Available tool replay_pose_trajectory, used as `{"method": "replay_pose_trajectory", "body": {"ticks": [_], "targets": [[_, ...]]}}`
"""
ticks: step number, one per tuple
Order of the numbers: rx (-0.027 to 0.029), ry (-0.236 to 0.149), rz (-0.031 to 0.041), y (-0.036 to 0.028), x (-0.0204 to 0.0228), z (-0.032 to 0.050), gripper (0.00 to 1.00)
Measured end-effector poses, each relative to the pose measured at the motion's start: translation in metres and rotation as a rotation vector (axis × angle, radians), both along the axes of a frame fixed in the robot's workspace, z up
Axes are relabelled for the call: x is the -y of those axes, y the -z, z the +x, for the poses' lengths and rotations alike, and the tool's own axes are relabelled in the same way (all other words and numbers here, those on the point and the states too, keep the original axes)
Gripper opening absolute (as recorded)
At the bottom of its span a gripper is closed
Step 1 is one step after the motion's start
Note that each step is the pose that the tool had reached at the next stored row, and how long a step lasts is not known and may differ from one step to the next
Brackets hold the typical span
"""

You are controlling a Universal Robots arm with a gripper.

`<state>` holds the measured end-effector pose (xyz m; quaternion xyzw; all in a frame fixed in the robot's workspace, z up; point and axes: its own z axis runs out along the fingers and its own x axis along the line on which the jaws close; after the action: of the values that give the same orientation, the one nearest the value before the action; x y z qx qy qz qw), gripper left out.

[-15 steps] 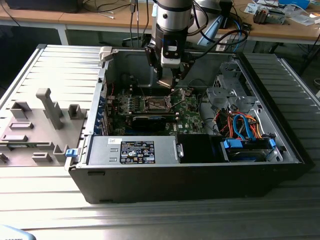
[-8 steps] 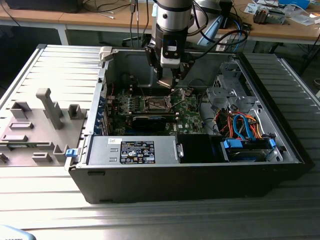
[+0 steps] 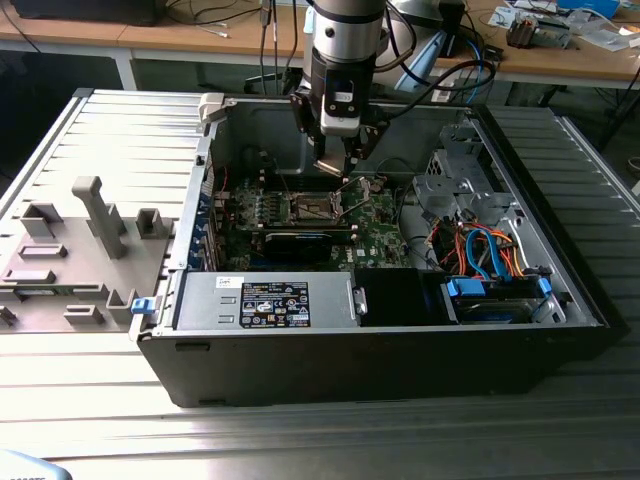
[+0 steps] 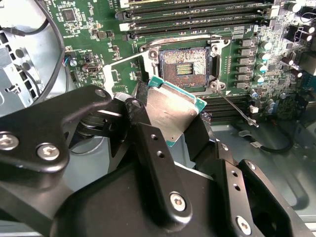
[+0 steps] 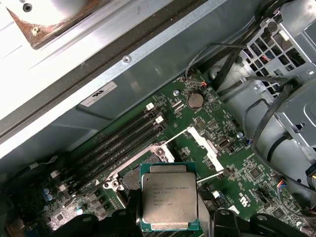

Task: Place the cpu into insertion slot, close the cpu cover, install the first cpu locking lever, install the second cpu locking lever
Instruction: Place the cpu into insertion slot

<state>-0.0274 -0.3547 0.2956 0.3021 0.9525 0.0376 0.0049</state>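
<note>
My gripper (image 4: pixel 170 118) is shut on the cpu (image 4: pixel 173 112), a small square chip with a silvery top and green edge, gripped by two opposite sides between black fingers (image 4: pixel 143 128). It hangs slightly tilted just above and beside the insertion slot (image 4: pixel 185 69), whose dark centre lies bare inside its metal rim on the green motherboard (image 4: pixel 89 44). In the first wrist view the cpu (image 5: pixel 168 200) hides most of the slot, and a silvery cpu cover (image 5: pixel 203 145) stands flipped open beside it. A thin locking lever (image 4: pixel 234 108) sticks out loose. In the exterior view the gripper (image 3: pixel 340 165) hovers over the slot (image 3: pixel 310 207).
The board lies inside an open black computer case (image 3: pixel 400 350). Long memory slots (image 4: pixel 197 15) run beside the socket. A labelled power supply (image 3: pixel 265 300), a blue-handled drive bay (image 3: pixel 500 290) and orange and blue cables (image 3: pixel 480 245) crowd the case. A grey fixture tray (image 3: pixel 80 240) lies outside.
</note>
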Motion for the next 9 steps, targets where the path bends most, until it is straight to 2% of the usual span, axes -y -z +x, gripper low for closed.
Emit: {"method": "replay_pose_trajectory", "body": {"ticks": [9], "targets": [[0.0, 0.015, 0.0, 0.0002, 0.0, 0.0, 0.55]]}}
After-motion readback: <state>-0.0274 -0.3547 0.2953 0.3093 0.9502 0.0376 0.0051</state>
